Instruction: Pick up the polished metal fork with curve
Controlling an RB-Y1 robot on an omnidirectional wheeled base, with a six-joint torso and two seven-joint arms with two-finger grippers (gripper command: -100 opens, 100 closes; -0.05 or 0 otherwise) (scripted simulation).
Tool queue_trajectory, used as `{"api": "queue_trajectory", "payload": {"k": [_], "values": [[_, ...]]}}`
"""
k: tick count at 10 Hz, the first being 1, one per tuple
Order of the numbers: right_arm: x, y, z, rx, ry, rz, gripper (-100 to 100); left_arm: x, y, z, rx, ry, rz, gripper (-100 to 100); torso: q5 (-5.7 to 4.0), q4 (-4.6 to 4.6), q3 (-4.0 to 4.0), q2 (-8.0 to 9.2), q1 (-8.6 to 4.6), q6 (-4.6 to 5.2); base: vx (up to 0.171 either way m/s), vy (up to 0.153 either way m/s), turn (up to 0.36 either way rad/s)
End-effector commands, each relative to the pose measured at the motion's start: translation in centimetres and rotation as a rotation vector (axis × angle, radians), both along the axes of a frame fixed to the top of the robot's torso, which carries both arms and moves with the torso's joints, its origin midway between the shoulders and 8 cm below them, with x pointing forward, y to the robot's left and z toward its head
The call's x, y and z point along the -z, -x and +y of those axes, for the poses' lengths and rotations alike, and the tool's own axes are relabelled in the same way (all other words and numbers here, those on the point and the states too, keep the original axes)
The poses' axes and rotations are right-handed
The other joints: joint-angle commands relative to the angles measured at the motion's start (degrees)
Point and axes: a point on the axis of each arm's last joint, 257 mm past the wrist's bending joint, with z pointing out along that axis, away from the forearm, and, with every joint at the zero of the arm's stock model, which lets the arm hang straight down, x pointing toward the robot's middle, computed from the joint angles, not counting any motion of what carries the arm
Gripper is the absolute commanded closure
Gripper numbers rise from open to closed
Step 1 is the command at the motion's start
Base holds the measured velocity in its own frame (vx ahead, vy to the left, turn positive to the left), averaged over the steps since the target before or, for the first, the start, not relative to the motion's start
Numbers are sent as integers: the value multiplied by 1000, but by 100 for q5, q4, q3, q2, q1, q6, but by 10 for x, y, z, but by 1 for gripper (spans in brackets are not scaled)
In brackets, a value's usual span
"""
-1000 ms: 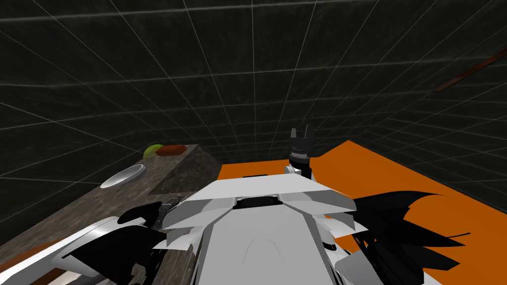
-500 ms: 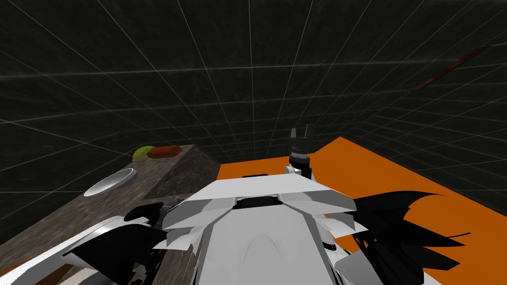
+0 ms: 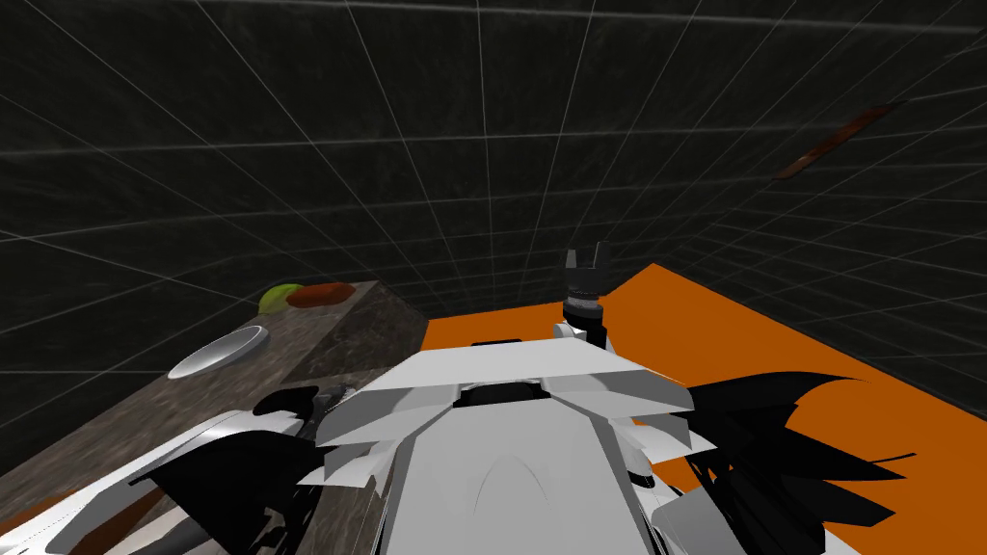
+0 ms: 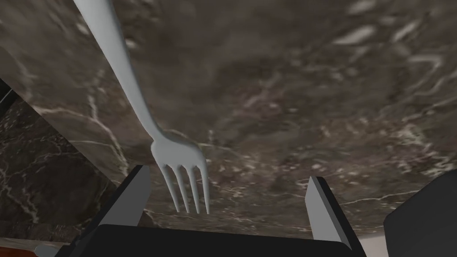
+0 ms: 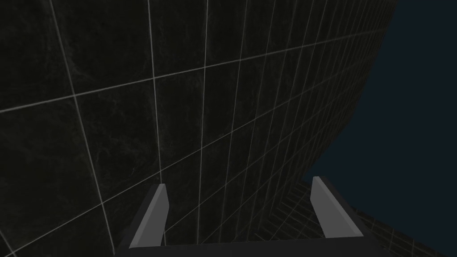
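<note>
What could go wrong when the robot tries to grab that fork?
The fork sits close to one finger of the open left gripper, not in the middle, so closing might shove it sideways.
Only the thin prongs lie between the fingers; they could slip out.
The fork lies flat on the counter, near its edge, so a nudge might slide it off.

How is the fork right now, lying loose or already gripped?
Lying loose: the fork rests on the marbled counter, tines between the left gripper's open jaws, touching neither.

left arm [image 3: 198, 445] low at the left, jaws spread, right arm [image 3: 585, 306] upright ahead, jaws spread
</note>
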Motion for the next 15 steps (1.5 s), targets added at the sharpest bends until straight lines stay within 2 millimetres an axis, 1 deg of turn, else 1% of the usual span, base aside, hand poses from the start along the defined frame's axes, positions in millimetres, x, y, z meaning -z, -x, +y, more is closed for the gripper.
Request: {"api": "queue_trajectory", "payload": {"k": [1, 2, 3, 4, 6, 7, 8, 9, 11, 12, 13, 14, 15], "values": [[0, 0, 0, 0, 0, 0, 0, 4, -1, 11, -2, -12, 15, -100, 0, 0, 0, 0, 0, 0, -160, -63, -131], [0, 0, 0, 0, 0, 0, 0, 3, -10, 19, -10, -25, -2, -100, 9, 3, 10, 14, 0, -12, -110, 1, 27], [0, 0, 0, 0, 0, 0, 0, 2, -18, 29, -22, -40, -19, -100, 13, 2, 8, 11, 28, -20, -45, 18, 26], [0, 0, 0, 0, 0, 0, 0, 1, -18, 39, -40, -55, -21, -100, 16, -2, -1, -5, 40, -19, 2, 9, 21], [0, 0, 0, 0, 0, 0, 0, -2, -41, 42, -32, -59, -62, -100, 17, -8, -16, -30, 38, -18, 2, 2, 8], [0, 0, 0, 0, 0, 0, 0, 15, -21, 38, -36, -41, 4, -100, 16, -9, -17, -32, 36, -18, -91, -81, -268], [0, 0, 0, 0, 0, 0, 0, 15, -26, 47, -41, -53, 0, -100, 31, -4, -5, -8, 12, -9, -120, -49, -140], [0, 0, 0, 0, 0, 0, 0, 13, -34, 57, -58, -68, -16, -100, 58, 0, 3, 3, 27, -14, -94, -1, 27], [0, 0, 0, 0, 0, 0, 0, 10, -45, 74, -88, -92, -40, -100, 66, -2, -2, -7, 54, -16, -35, 1, 14], [0, 0, 0, 0, 0, 0, 0, 8, -59, 74, -81, -91, -63, -100, 66, -6, -11, -24, 56, -16, 4, 4, 15], [0, 0, 0, 0, 0, 0, 0, 7, -65, 73, -77, -90, -74, -100, 66, -8, -17, -32, 56, -15, 0, 0, 0], [0, 0, 0, 0, 0, 0, 0, 25, -42, 69, -78, -70, 0, -100, 66, -9, -19, -35, 56, -15, -69, -68, -225], [0, 0, 0, 0, 0, 0, 0, 26, -47, 75, -85, -77, -1, -100, 83, -5, -10, -18, 34, -5, -165, -58, -147]]}}
